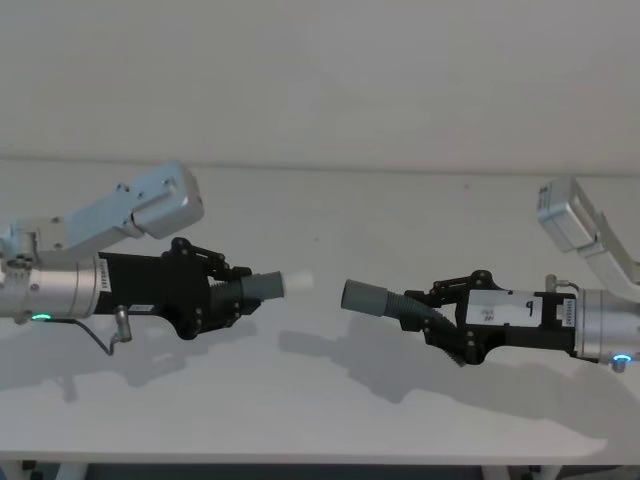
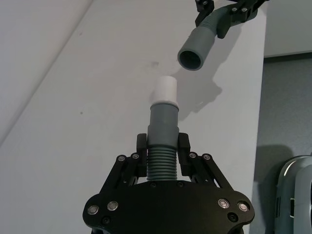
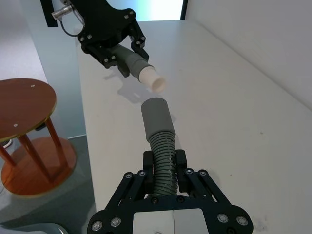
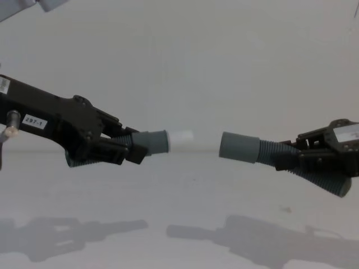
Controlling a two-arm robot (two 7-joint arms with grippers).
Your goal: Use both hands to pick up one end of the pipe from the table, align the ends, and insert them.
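Both pipe pieces are held above the white table (image 1: pixel 330 400), their ends facing each other across a small gap. My left gripper (image 1: pixel 232 297) is shut on the ribbed body of the left pipe piece (image 2: pixel 162 141); its grey cuff (image 4: pixel 151 142) carries a white tip (image 1: pixel 298 283) pointing right. On the other side, my right gripper (image 1: pixel 432 312) is shut on the ribbed body of the right pipe piece (image 3: pixel 161 146). That piece's open grey cuff (image 1: pixel 364 297) points left, slightly lower than the white tip (image 4: pixel 180 136) in the head view. The cuff's hollow mouth (image 2: pixel 191 59) shows in the left wrist view.
A round brown stool (image 3: pixel 24 107) stands on the floor beside the table's edge. The table's front edge (image 1: pixel 320 462) runs below both arms. A plain wall (image 1: pixel 320 80) rises behind the table.
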